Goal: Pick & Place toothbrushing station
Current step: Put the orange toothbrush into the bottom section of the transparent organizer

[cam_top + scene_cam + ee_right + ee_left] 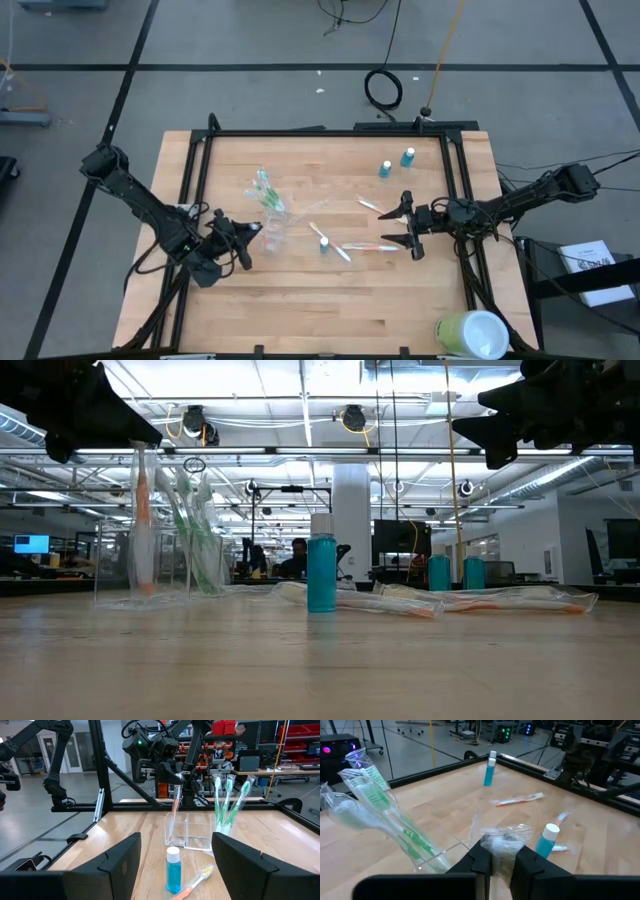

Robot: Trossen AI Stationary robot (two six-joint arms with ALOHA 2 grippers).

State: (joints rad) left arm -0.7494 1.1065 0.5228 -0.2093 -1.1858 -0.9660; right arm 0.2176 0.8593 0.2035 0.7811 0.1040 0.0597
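A small clear plastic cup (187, 830) stands left of the table's middle (275, 238). Several wrapped green toothbrushes (227, 800) stand in it, leaning on its rim toward the far edge (265, 190). My left gripper (175, 779) is just over the cup on its left side (250, 233), shut on a wrapped orange toothbrush (173, 812). A blue white-capped tube (323, 243) stands upright right of the cup. My right gripper (405, 225) hovers open near the table's right side, with nothing between its fingers. My left gripper pinches the wrapped orange toothbrush by its upper end (175, 787) between its two fingers, with the clear wrapper bunched between them (502, 845). The fingers come nearly level from the table's left and lie across the brush. The brush stands upright with its lower end (171, 837) inside the clear cup.
Two more blue tubes (385, 168) (407, 157) stand at the far right. Wrapped toothbrushes lie flat on the table (370, 205) (365, 246) near my right gripper. A large pale green-and-white tub stands at the near right corner. Black rails (330, 131) frame the table.
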